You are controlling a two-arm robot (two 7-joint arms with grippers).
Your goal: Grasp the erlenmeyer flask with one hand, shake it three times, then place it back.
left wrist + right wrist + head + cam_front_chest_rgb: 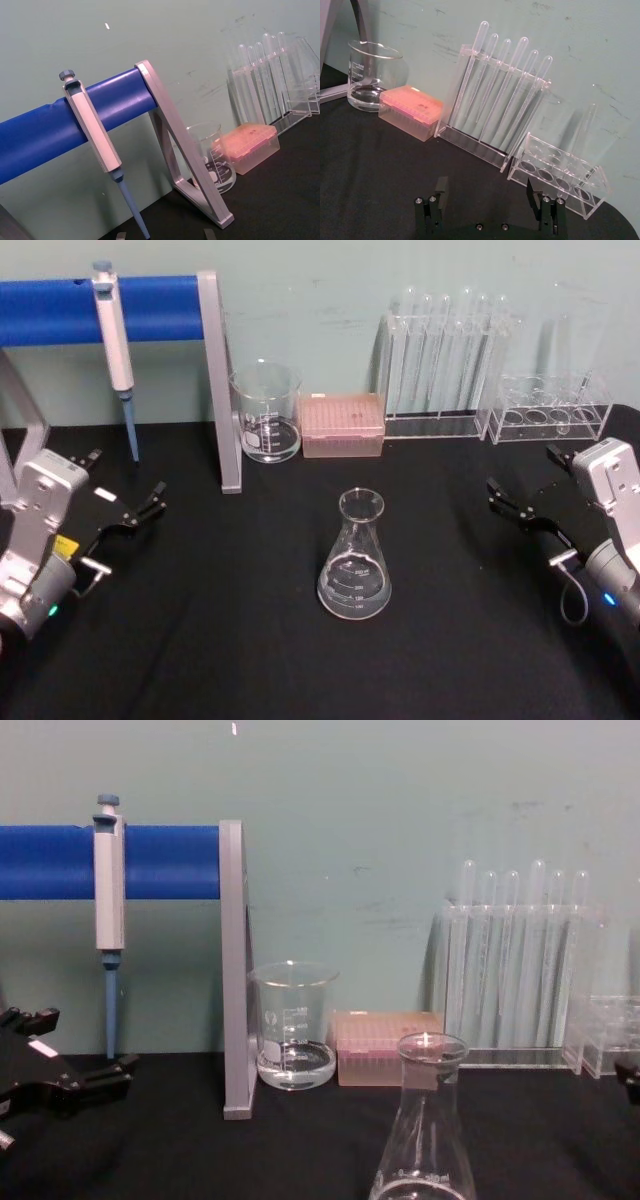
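Note:
The erlenmeyer flask point(355, 560) is clear glass and stands upright on the black table, in the middle between the two arms. In the chest view the flask point(422, 1140) rises at the lower centre. My left gripper point(135, 512) rests open at the table's left side, well apart from the flask, and appears as the left gripper point(60, 1085) at the chest view's edge. My right gripper point(515, 502) is at the table's right side, also away from the flask. In its wrist view the right gripper point(486, 190) is open with nothing between its fingers.
Along the back wall stand a glass beaker point(267, 412), a pink tip box point(343, 425), a tall tube rack point(440, 370) and a low clear rack point(553, 410). A pipette point(115, 350) hangs from a blue bar on a grey stand point(220, 380) at back left.

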